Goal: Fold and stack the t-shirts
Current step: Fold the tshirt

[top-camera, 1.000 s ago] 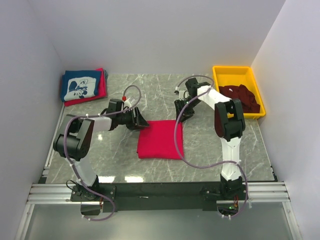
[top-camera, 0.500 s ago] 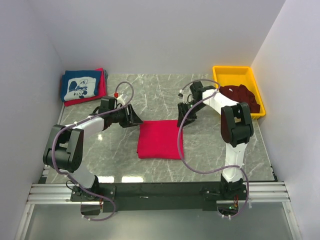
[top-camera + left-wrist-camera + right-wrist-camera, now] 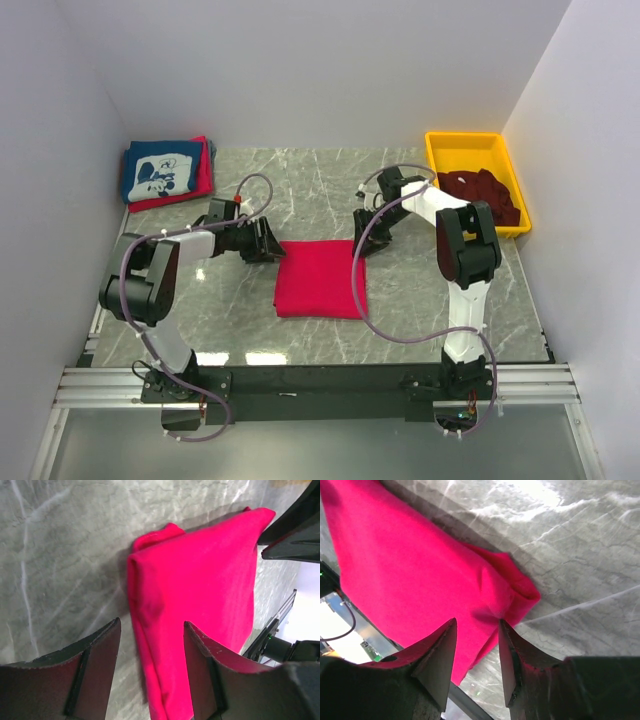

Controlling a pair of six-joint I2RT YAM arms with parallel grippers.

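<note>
- Three places hold shirts. We see a folded red t-shirt point(image 3: 320, 278) mid-worktop point(image 3: 320, 180), a navy t-shirt point(image 3: 160, 172) in the far left corner, and maroon t-shirts point(image 3: 488, 195) in the yellow bin point(image 3: 445, 150) at the far right.
- We read the folded red t-shirt as a neat rectangle, flat, bright plain red. The left wrist view point(image 3: 200, 580) shows layered edges and a small bunched bump at its far corner.
- The navy t-shirt is folded with its white print up. It lies on another red shirt point(image 3: 205, 170), which shows only as a strip along the edge.
- The maroon t-shirts are a crumpled heap, and we cannot count them.
- The left tool point(image 3: 268, 243) is low at the shirt's far left corner, jaws apart, with the cloth edge between them point(image 3: 151, 627).
- The right tool point(image 3: 366, 240) is low at the far right corner, jaws apart, with the corner between them point(image 3: 476, 624).
- We cannot tell whether either tool's fingers touch the cloth or the worktop.
- Both wrist views show much of the near half of the shirt.
</note>
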